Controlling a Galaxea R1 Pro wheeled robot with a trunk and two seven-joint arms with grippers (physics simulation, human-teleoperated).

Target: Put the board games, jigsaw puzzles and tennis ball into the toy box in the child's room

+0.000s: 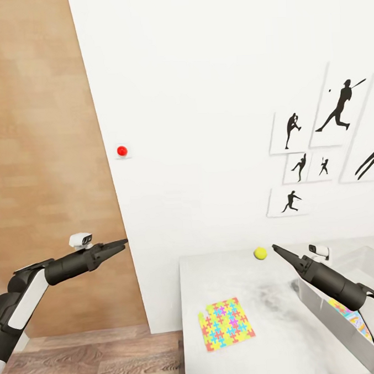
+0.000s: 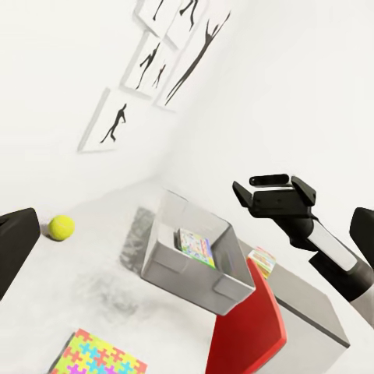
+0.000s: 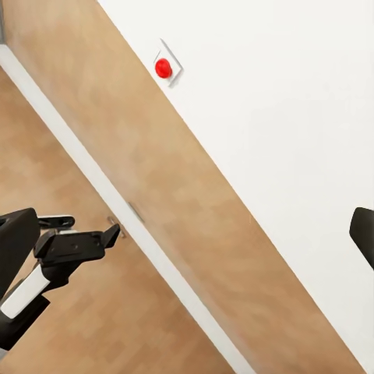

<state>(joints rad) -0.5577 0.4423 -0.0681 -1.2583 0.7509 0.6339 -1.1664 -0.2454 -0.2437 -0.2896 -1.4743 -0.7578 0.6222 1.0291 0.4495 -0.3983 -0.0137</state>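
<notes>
Right hand [image 1: 275, 247], fingers apart and empty, away from small yellow-green tennis ball [image 1: 260, 253]: open before scooping. Left hand [image 1: 123, 242] open, idle.

Tennis ball [image 1: 260, 253], puzzle [image 1: 226, 323] on table [image 1: 187, 286]

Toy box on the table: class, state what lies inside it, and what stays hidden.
Inside the toy box, the left wrist view shows one colourful flat item lying flat. The near wall covers the floor of the box, so whether more lies beneath cannot be told.
</notes>
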